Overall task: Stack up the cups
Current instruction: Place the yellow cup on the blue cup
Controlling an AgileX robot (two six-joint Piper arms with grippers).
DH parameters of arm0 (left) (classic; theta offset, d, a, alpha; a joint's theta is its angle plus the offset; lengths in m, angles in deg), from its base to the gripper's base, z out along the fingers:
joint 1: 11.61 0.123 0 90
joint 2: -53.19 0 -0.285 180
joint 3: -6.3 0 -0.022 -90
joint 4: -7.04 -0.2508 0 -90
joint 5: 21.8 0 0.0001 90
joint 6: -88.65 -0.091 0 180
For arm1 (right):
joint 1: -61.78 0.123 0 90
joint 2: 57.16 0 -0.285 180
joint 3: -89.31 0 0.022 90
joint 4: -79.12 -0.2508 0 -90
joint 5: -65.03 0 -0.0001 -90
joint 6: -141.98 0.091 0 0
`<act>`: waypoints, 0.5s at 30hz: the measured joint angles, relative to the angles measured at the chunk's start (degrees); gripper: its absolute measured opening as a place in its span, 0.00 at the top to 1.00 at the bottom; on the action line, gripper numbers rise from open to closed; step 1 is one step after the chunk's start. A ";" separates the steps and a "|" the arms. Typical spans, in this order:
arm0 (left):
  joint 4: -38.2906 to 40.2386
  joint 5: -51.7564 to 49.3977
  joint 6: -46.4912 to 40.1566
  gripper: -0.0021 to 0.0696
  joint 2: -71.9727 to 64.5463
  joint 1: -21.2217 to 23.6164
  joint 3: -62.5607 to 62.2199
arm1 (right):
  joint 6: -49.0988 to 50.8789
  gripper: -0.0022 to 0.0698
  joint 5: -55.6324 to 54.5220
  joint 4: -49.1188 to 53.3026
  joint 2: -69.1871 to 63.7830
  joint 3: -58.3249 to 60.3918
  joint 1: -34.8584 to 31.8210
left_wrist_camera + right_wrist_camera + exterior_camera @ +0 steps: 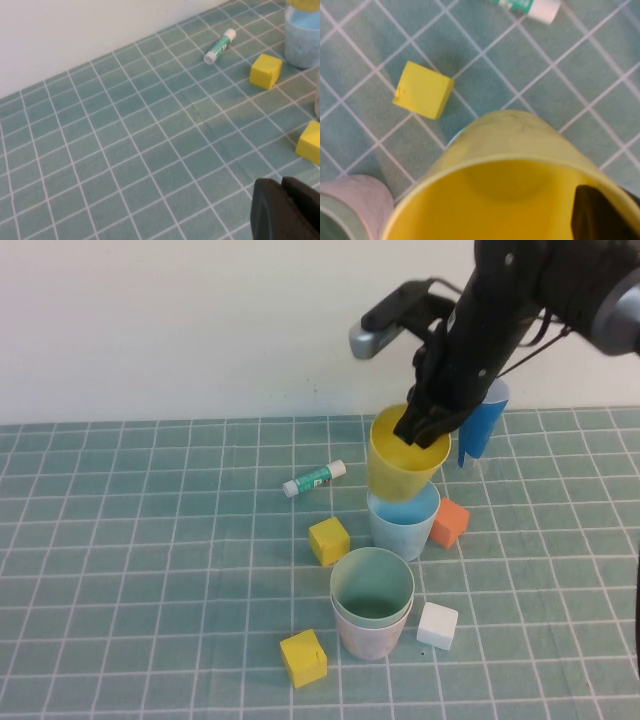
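Just under the right pincer [428, 430], clamped on its rim, the yellow cup [400, 468] hangs tilted above the blue cup [402, 523]. Nearer than it, the green cup [372, 585] sits nested in the pink cup [370, 636]. The left pincer [285, 210], closed together, hovers high over bare tabletop [125, 150].

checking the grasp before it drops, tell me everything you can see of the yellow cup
The yellow cup is a matte, slightly tapered plastic tumbler, mouth up and tilted. The right pincer is shut on its far rim, one finger inside. Its base sits just inside the mouth of the light blue cup, not fully nested. It looks empty. The left pincer, shut, is parked well away from it.
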 joint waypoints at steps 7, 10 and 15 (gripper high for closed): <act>0.00 -2.64 0.00 0.97 0.00 0.00 0.00 | 1.11 0.95 -0.13 -0.12 -2.73 0.35 0.00; 0.00 -2.64 0.00 0.97 0.00 0.00 0.00 | 1.15 0.93 -0.24 -0.12 -2.92 0.35 0.00; -0.36 -2.64 0.00 0.97 0.00 0.00 0.00 | 1.38 0.73 -0.24 -0.12 -2.92 0.35 0.00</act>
